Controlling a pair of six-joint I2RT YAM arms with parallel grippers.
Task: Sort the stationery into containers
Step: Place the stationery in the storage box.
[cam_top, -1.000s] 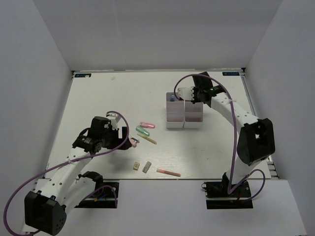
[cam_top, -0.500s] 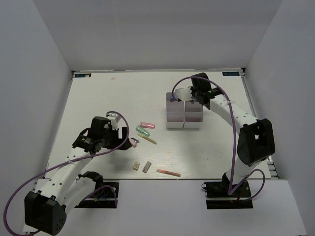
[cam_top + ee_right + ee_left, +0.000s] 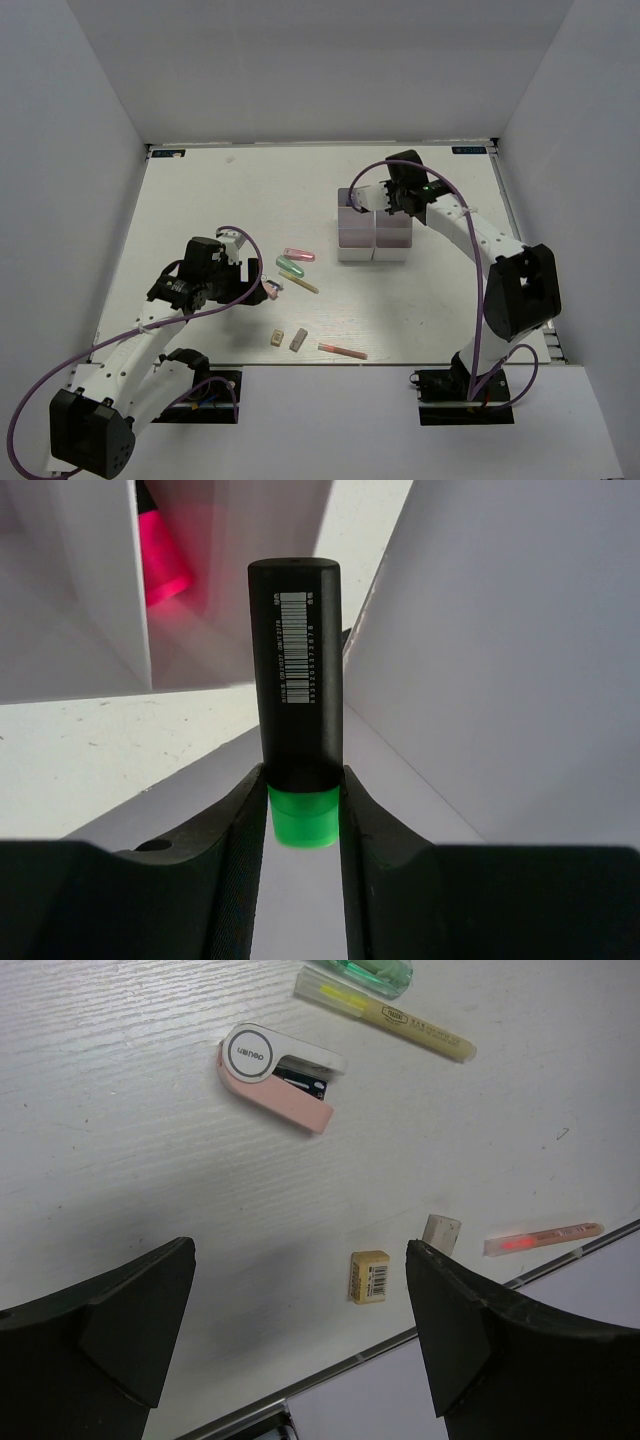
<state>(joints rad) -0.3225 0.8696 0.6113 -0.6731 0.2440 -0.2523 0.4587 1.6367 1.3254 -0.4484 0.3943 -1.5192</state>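
My right gripper point(image 3: 298, 798) is shut on a black highlighter with a green cap point(image 3: 296, 690) and holds it over the white compartment box point(image 3: 374, 238), among its walls point(image 3: 500, 650). A red-capped item point(image 3: 163, 568) stands in a neighbouring compartment. My left gripper point(image 3: 298, 1252) is open and empty above the table. Beneath and ahead of it lie a beige eraser point(image 3: 369, 1276), a grey eraser point(image 3: 441, 1231), a pink pen point(image 3: 543, 1237), a yellow pen point(image 3: 395, 1020) and a green marker point(image 3: 365, 968). A pink marker point(image 3: 299, 254) lies further back.
A pink and white stapler-like item point(image 3: 275, 1070) lies just ahead of my left gripper. The table's front edge point(image 3: 440, 1325) runs close in front of the erasers. White walls enclose the table on three sides.
My right gripper has shifted slightly left and nearer over the box with the highlighter in it. The left arm has not moved.
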